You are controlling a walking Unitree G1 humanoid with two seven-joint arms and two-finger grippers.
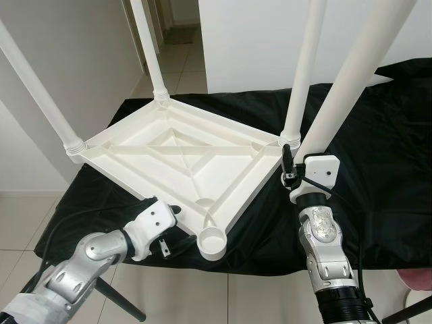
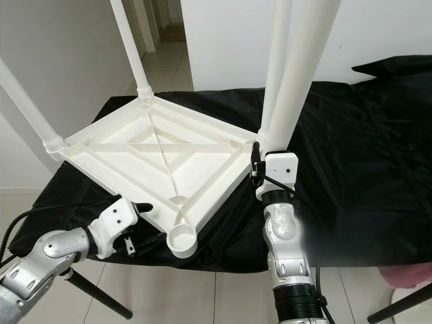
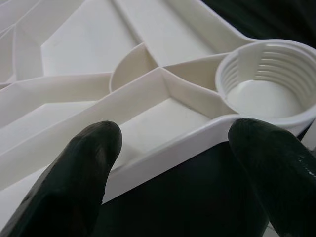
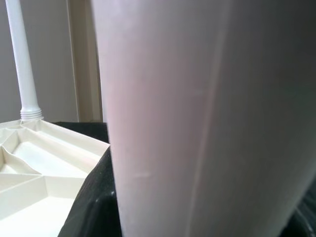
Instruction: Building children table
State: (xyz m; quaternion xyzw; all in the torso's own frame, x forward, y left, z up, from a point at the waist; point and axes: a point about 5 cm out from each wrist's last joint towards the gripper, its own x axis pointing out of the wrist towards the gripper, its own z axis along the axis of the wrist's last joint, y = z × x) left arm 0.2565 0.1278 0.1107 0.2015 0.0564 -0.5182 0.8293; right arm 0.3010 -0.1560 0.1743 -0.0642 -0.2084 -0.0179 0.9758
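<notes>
Right end effector [image 1: 291,164] grips a loose table leg [image 1: 344,88] upright; left end effector [image 1: 170,229], fingers wide, straddles the upturned tabletop's [image 1: 182,158] rim at 6 o'clock.

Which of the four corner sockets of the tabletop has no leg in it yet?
The threaded socket at the corner nearest the robot, beside the left gripper; the other three hold legs.

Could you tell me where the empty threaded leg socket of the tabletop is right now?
The empty socket is at the near corner of the upturned white tabletop, at the black-covered table's front edge, just right of the left gripper.
</notes>
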